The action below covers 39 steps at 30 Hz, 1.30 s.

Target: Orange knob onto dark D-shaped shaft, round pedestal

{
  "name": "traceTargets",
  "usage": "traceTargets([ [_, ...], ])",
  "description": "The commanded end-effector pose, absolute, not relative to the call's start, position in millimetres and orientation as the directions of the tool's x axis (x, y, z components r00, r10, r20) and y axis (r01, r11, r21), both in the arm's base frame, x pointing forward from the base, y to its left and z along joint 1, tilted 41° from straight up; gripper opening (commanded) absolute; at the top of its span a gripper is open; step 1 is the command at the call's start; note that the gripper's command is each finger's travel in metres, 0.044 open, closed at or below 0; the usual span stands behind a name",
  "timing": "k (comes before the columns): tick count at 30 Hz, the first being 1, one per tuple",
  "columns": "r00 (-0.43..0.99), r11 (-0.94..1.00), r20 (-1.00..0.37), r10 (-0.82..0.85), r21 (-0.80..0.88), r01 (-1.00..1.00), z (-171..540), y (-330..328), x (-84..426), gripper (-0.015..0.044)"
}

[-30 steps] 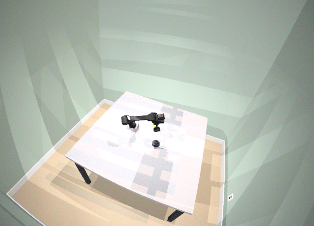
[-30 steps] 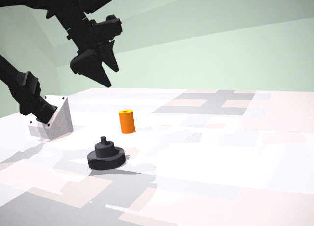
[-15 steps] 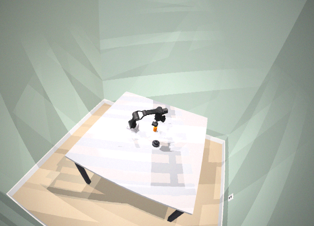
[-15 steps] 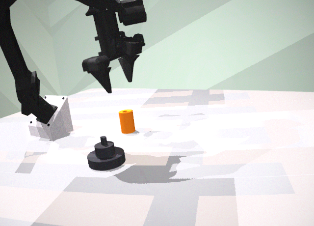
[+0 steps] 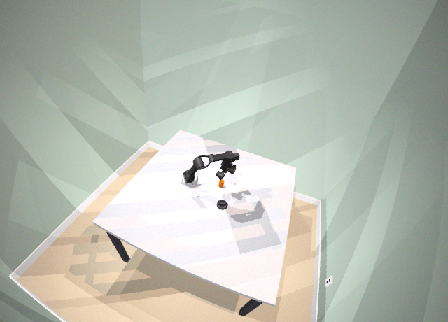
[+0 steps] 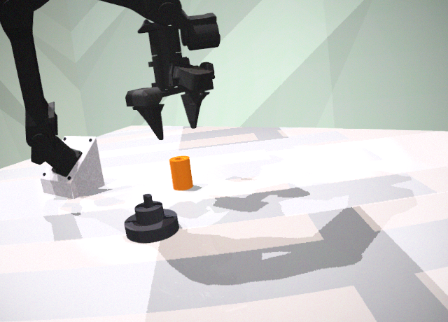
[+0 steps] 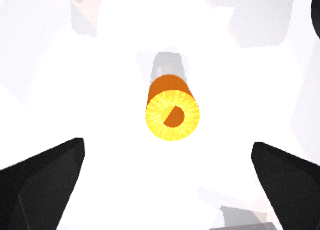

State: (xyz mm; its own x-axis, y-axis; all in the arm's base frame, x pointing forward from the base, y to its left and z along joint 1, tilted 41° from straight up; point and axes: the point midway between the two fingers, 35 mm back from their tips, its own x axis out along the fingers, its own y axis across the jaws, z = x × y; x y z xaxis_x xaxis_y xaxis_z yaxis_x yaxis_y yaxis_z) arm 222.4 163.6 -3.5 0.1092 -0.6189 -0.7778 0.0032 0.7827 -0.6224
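The orange knob (image 5: 221, 183) (image 6: 182, 173) (image 7: 190, 115) stands upright on the table. In the wrist view its top shows a D-shaped hole with a slanting flat side. My gripper (image 6: 178, 133) (image 7: 170, 148) is wide open and empty, pointing down above the knob; the fingertips are higher than the knob's top. In the wrist view the knob lies between the two fingers sideways, but a little beyond the line of the tips. The dark round pedestal (image 5: 222, 204) (image 6: 152, 232) stands apart from the knob, with its thin shaft (image 6: 147, 199) upright and bare. The shaft's flat side cannot be made out.
The arm's pale base block (image 6: 88, 173) (image 5: 194, 183) stands on the table at the left of the knob. The white table (image 5: 173, 217) carries shadows of the arm. A dark rounded edge shows at the top right of the wrist view; I cannot tell what it is.
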Motion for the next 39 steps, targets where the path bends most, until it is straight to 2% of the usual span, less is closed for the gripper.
traceTargets([
  [1,0.104,0.774,-0.77,-0.63,-0.633,0.001,-16.7,150.6,222.9,0.044],
  [39,0.105,0.773,-0.769,-0.631,-0.634,0.002,-62.9,110.9,231.6,0.044],
])
